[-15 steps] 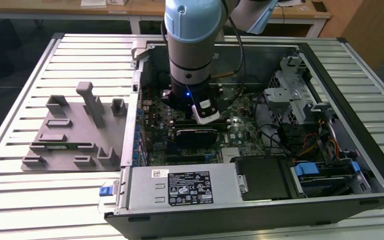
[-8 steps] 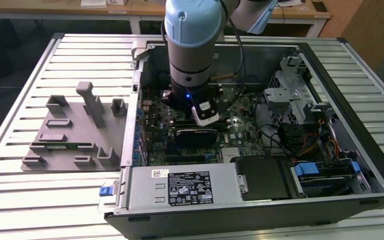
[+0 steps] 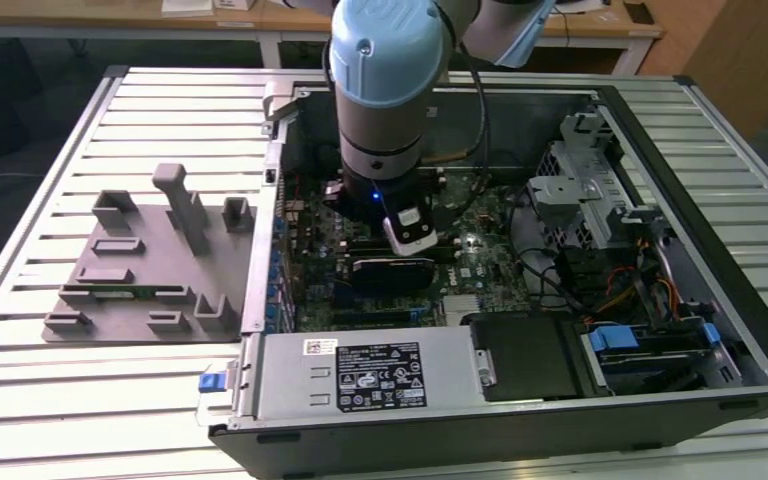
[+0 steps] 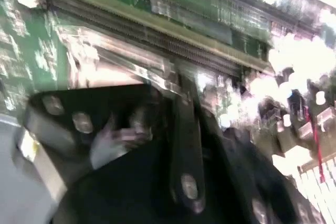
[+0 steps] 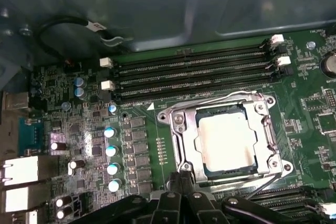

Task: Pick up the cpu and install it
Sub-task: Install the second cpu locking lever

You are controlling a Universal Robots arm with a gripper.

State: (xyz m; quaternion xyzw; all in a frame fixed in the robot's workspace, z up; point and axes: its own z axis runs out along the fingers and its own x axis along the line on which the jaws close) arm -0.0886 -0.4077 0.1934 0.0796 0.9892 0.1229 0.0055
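Inside the open computer case (image 3: 704,250), low over the green motherboard (image 5: 173,93), the gripper (image 5: 181,203) hangs on the arm (image 3: 384,90); its black linkages show in both wrist views, the fingers are pressed together, and nothing is seen held between them. Just beyond it in the first wrist view the cpu (image 5: 227,139) lies flat in its socket, ringed by the silver retention frame (image 5: 181,145), with the memory slots (image 5: 189,74) running alongside. It looks seated, though I cannot tell whether the frame is latched. I judge the chip light, stiff and smooth-topped, and fragile underneath, so it is best held by its thin opposite edges, kept level. On the slatted table (image 3: 37,400), well apart toward the exterior view's left, stands the grey holder tray (image 3: 157,260).
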